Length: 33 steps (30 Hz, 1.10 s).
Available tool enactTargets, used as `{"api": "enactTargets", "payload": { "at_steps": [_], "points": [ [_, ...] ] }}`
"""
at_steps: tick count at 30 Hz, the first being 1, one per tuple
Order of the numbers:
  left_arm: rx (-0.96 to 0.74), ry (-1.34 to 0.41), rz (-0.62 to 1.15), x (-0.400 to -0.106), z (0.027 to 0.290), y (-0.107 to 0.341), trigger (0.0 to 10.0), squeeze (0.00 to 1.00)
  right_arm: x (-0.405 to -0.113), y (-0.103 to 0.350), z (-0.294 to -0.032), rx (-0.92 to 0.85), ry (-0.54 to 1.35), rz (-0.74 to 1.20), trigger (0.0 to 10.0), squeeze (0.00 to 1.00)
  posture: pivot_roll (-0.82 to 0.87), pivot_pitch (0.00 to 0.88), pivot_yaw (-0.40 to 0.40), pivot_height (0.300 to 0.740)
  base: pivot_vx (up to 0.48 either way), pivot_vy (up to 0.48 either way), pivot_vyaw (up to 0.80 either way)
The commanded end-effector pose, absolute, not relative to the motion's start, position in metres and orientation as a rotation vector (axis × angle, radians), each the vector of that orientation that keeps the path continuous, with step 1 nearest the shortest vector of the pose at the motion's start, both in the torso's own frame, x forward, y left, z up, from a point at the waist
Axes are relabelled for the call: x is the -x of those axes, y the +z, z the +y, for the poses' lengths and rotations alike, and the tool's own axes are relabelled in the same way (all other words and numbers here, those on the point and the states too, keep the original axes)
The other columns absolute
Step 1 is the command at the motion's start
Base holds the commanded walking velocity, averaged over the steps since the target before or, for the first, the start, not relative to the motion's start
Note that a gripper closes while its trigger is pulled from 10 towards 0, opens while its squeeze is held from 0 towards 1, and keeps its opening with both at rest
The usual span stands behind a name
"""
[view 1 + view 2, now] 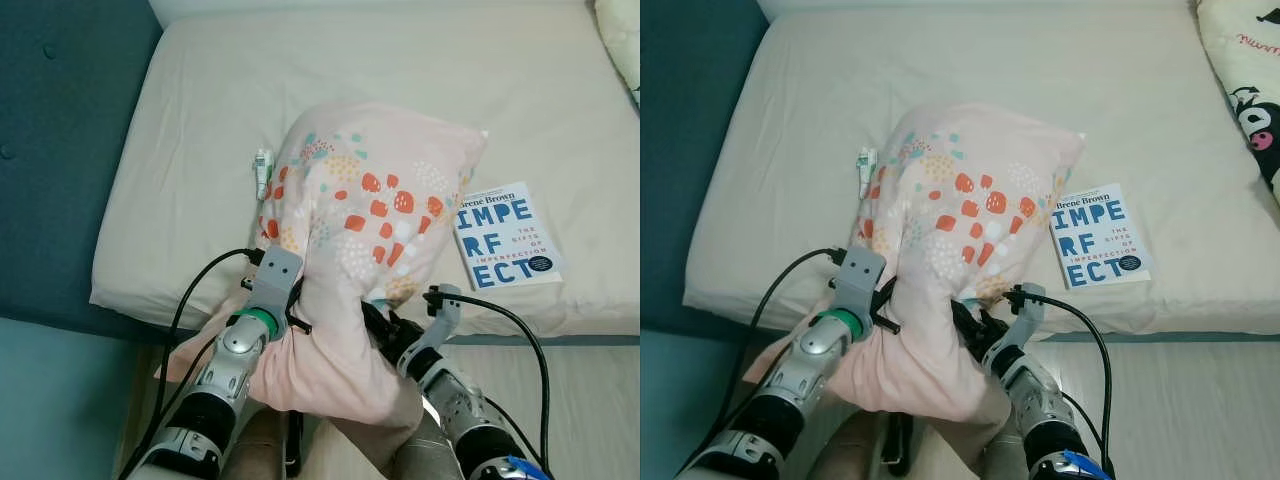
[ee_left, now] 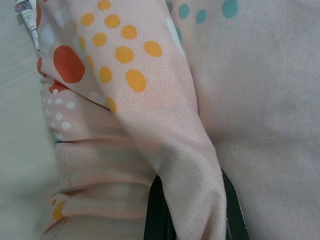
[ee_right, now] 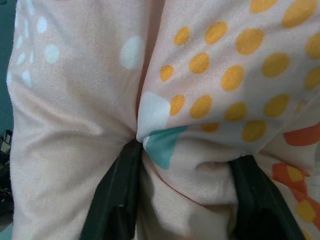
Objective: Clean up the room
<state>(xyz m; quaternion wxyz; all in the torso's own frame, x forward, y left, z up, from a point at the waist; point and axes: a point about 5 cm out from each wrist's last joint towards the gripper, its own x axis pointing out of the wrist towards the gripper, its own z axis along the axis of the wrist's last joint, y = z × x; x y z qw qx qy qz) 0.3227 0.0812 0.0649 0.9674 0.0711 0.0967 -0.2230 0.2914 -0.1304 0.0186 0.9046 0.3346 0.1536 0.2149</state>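
Observation:
A pale pink pillow (image 1: 360, 240) with orange, yellow and teal spots is held up over the front edge of the bed (image 1: 200, 110), its top leaning onto the mattress. My left gripper (image 2: 192, 215) is shut on a fold of its cover at the pillow's left side. My right gripper (image 3: 182, 197) is shut on a bunch of fabric at its lower right. Both arms reach up from below, the left arm (image 1: 235, 350) and the right arm (image 1: 445, 380). The pillow hides the fingertips in the eye views.
A white book with blue letters (image 1: 505, 237) lies on the bed right of the pillow. A small tube (image 1: 262, 172) lies at the pillow's left. Another patterned pillow (image 1: 1245, 90) sits at the far right. A dark blue headboard (image 1: 50, 150) stands on the left; wooden floor (image 1: 590, 400) below.

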Motion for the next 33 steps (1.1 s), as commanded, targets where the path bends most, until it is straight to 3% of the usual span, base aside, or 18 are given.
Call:
{"api": "enactTargets", "payload": {
  "at_steps": [1, 33],
  "points": [
    [-0.122, -0.531, 0.244, -0.3104, 0.0661, 0.0521, 10.0, 0.0, -0.286, 0.0158, -0.1055, -0.706, 0.548, 0.361, 0.0, 0.0, 0.08, 0.299, 0.141, 0.74, 0.0, 0.0, 0.0],
    [-0.095, -0.51, 0.257, -0.3126, 0.0686, 0.0523, 10.0, 0.0, -0.2959, 0.0249, -0.111, -0.652, 0.494, 0.288, 0.0, 0.0, 0.07, 0.282, 0.146, 0.74, 0.0, 0.0, 0.0]
  ]
}}
